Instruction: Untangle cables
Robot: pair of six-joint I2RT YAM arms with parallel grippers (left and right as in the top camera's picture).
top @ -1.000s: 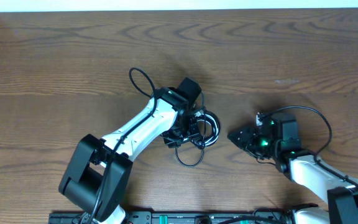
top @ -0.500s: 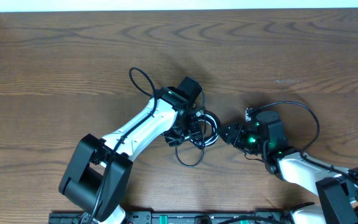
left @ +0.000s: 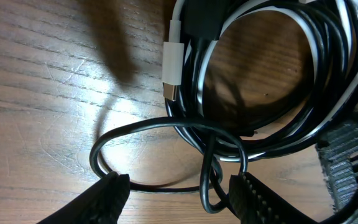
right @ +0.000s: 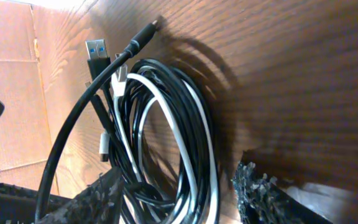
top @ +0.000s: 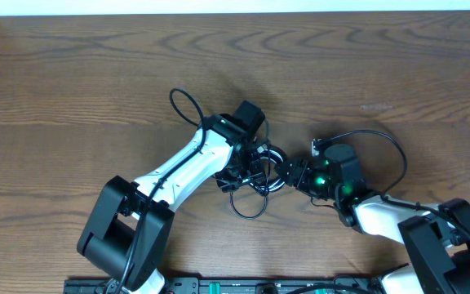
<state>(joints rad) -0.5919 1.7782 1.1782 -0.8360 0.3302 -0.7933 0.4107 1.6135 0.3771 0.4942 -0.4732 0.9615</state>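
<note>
Cables (top: 261,184) lie coiled mid-surface (top: 382,65); left claw (left: 179,190) hangs with jaws apart astride a stray black loop (left: 96,155), likely to pin it; right claw (right: 178,193), jaws also apart, faces the coil's right edge, apparently to draw a strand free.

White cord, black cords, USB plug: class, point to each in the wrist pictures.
white cord (left: 173,62), left wrist view, on its plug housing.
black cords (left: 194,93), left wrist view, on the bundled strands.
USB plug (right: 97,51), right wrist view, on its blue-lined end.
</note>
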